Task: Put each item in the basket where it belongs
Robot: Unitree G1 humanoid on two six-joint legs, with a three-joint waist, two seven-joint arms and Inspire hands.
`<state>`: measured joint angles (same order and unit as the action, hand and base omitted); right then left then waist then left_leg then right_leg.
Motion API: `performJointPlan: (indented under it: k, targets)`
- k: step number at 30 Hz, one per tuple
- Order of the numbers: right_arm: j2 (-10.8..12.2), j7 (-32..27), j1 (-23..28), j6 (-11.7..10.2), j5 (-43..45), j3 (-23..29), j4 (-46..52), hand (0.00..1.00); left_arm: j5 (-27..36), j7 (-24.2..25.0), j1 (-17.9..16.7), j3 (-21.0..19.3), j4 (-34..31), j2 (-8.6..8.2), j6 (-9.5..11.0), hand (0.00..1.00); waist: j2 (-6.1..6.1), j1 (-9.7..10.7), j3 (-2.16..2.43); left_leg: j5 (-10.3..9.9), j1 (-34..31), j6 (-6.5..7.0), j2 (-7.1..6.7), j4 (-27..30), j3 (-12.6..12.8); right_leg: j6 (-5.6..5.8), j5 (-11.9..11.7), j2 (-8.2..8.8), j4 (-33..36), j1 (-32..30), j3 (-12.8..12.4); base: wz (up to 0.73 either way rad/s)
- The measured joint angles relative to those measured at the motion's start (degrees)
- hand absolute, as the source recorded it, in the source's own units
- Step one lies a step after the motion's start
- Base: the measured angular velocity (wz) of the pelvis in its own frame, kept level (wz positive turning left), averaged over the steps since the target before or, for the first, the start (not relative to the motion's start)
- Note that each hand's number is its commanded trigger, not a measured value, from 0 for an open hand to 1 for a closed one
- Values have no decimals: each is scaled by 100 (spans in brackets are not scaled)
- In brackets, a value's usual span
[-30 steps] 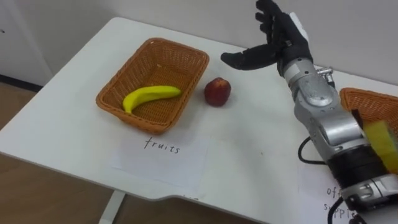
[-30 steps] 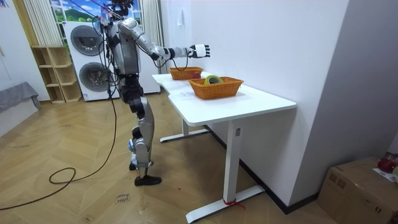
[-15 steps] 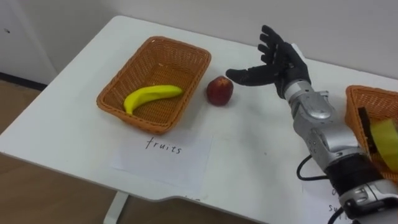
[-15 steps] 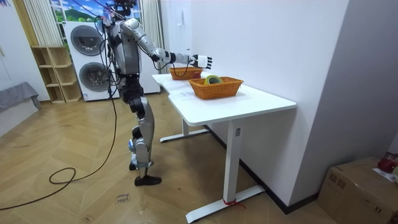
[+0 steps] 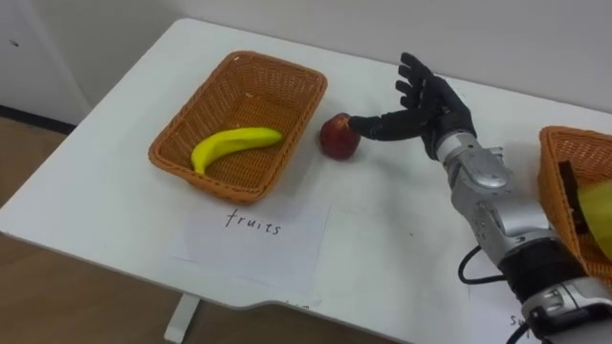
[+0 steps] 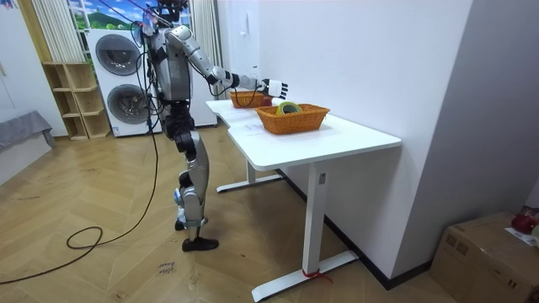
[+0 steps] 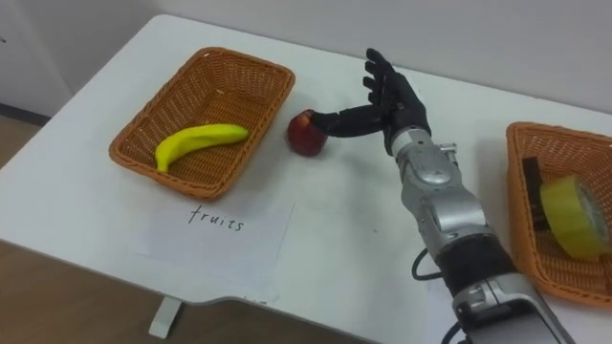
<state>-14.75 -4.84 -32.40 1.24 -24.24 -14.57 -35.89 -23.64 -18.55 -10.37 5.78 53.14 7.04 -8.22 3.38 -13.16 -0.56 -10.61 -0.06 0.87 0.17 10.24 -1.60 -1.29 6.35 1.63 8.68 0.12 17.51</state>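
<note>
A red apple (image 5: 338,136) (image 7: 305,133) rests on the white table just right of a wicker basket (image 5: 205,103) (image 7: 164,100) that holds a yellow banana (image 5: 234,146) (image 7: 199,141). My right hand (image 5: 426,99) (image 7: 392,96) hovers open just right of the apple, its thumb reaching toward the fruit and its other fingers spread upward. A second wicker basket (image 5: 564,182) (image 7: 524,201) at the right holds a roll of yellow tape (image 7: 575,217) and a dark object. In the room view I stand at the table's side with the right hand (image 6: 274,87) stretched out over it.
A paper sheet (image 5: 251,232) labelled for fruits lies in front of the left basket, near the table's front edge (image 5: 115,256). Another label sheet (image 5: 490,304) lies by the right basket. A wall runs behind the table. Washing machines (image 6: 118,71) stand behind me.
My right hand has come down toward the apple, its thumb now close to the fruit. The apple, banana and baskets have stayed put.
</note>
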Motion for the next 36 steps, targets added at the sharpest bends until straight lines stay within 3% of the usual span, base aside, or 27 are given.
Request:
performJointPlan:
  k: [11, 19, 30, 36]
  targets:
    - [27, 33, 0, -2, 4, -49, -224, 0, 58, -1, 80, 11, 23, 2, 114, 0, 27, -26, -8, 1, -129, 0, 0, 45, 4, -1, -1, 2, 12, -146, -5, -1]
    - [36, 61, 0, -2, 3, -56, -224, 0, 165, 10, 105, 17, 35, 18, 117, 0, 115, -134, -62, 1, -152, 0, -3, 45, -10, -1, -1, 6, 9, -167, 6, 0]
    - [39, 285, 0, 1, 250, -286, -222, 0, 163, 6, 213, 119, 94, 34, 121, 0, 162, -131, -49, 2, -242, -1, -1, 51, -9, -1, 0, 8, 15, -235, 42, 2]
    - [47, 461, 0, 1, 820, -456, -182, 0, 162, 33, 202, 119, 96, 63, 125, 0, 213, -142, -46, 2, -230, 0, -1, 58, 5, -1, -1, 12, 15, -228, -3, 0]
